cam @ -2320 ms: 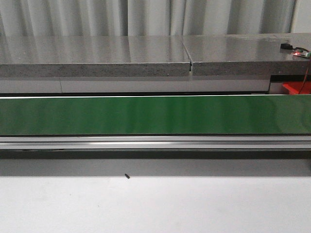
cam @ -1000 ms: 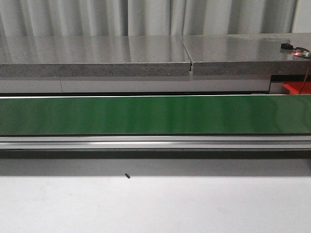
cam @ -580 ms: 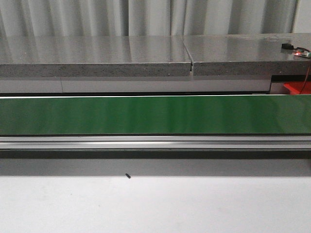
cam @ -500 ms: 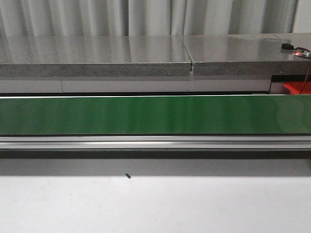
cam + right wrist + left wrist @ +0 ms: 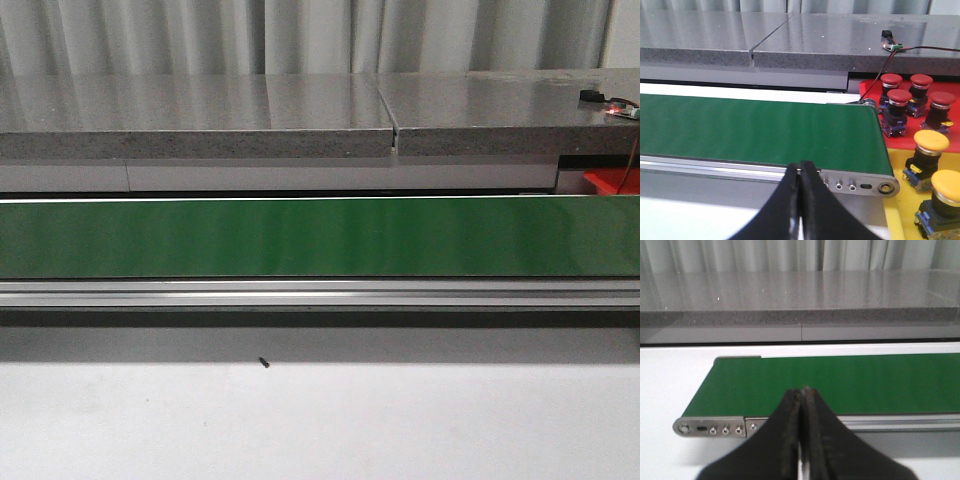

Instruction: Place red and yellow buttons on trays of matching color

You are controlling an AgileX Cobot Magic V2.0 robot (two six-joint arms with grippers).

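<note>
I count four red buttons (image 5: 891, 80) (image 5: 921, 80) (image 5: 899, 96) (image 5: 943, 99) in my right wrist view, grouped on one red tray (image 5: 875, 84). Two yellow buttons (image 5: 931, 141) (image 5: 947, 181) sit on one yellow tray (image 5: 902, 155). One green belt (image 5: 320, 237) runs across my front view. One small dark speck (image 5: 263, 362) lies on the white counter (image 5: 320, 420).

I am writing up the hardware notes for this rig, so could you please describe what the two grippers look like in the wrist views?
Both look alike. The left gripper and the right gripper each show two matte black fingers, broad near the camera and tapering to narrow tips. Their inner edges look slightly rough. No cables, markings or coloured pads show on them, and neither arm appears in the front view.
</note>
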